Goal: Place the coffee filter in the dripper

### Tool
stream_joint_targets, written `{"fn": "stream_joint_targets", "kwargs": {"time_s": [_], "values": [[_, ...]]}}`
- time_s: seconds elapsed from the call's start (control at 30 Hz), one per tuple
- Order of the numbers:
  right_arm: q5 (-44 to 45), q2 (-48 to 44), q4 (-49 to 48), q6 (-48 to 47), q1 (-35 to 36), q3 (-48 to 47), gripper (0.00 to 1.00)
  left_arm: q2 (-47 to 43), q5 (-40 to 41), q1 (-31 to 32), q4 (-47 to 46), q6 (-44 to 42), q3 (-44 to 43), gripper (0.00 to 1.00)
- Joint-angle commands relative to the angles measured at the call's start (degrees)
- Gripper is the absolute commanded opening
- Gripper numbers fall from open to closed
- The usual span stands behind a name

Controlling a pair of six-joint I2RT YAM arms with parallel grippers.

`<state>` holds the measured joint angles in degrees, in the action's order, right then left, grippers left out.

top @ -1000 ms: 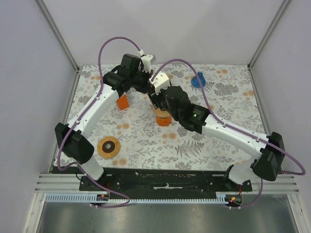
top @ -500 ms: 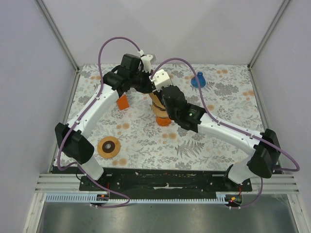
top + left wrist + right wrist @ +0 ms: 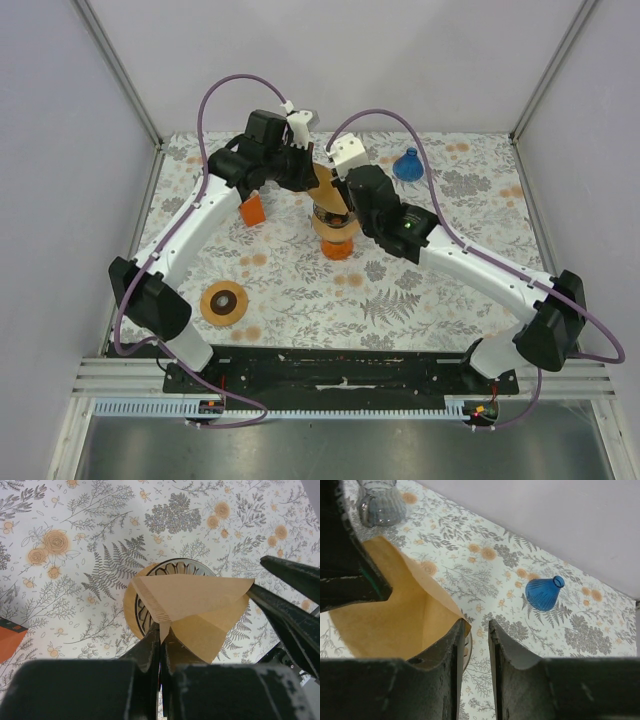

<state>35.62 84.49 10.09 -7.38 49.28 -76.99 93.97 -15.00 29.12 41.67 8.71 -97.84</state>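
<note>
Nearest the arm bases, a flat brown ring (image 3: 224, 302) lies on the flower-patterned counter (image 3: 300, 290), well short of both sets of jaws and off to their left. Further in, the orange dripper (image 3: 338, 247) stands directly beneath the jaws, its ribbed bowl facing up. The brown paper coffee filter (image 3: 195, 600) hangs just above it, not yet inside.

The left gripper (image 3: 160, 630) has its jaws clenched on the filter's crimped seam, which keeps the paper hanging over the bowl. The right gripper (image 3: 476, 625) meets the filter from the opposite side. Its jaws are released, standing slightly apart with only counter showing in the gap. One finger rests at the paper's rim, probably to spread the flattened cone open so it can seat.

Left of the left jaws sits an orange block (image 3: 252, 211). Beyond the right jaws stands a blue cone-shaped vessel (image 3: 542, 594). Farther off, past the filter, is a ribbed glass jar (image 3: 380, 505). Both are well apart from the work.
</note>
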Motion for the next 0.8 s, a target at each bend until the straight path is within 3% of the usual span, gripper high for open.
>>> {"fn": "stream_joint_targets", "kwargs": {"time_s": [0.0,0.37,0.67,0.77], "values": [[-6.5,-0.9,1.2,-0.3,0.2,-2.8,0.32,-2.6,0.7,0.2,-0.9,0.4,-0.2,0.02],[-11.4,2.8,0.8,-1.1,-0.4,-5.1,0.33,-2.7,-0.7,0.1,-1.1,0.5,0.5,0.02],[-17.4,3.3,9.8,5.9,-4.5,-9.7,0.01,-2.0,-2.1,0.5,1.3,-2.4,0.7,0.02],[-22.2,3.5,14.8,7.3,-5.6,-11.2,0.0,-1.7,-3.3,0.5,2.0,-3.3,0.0,0.02]]}}
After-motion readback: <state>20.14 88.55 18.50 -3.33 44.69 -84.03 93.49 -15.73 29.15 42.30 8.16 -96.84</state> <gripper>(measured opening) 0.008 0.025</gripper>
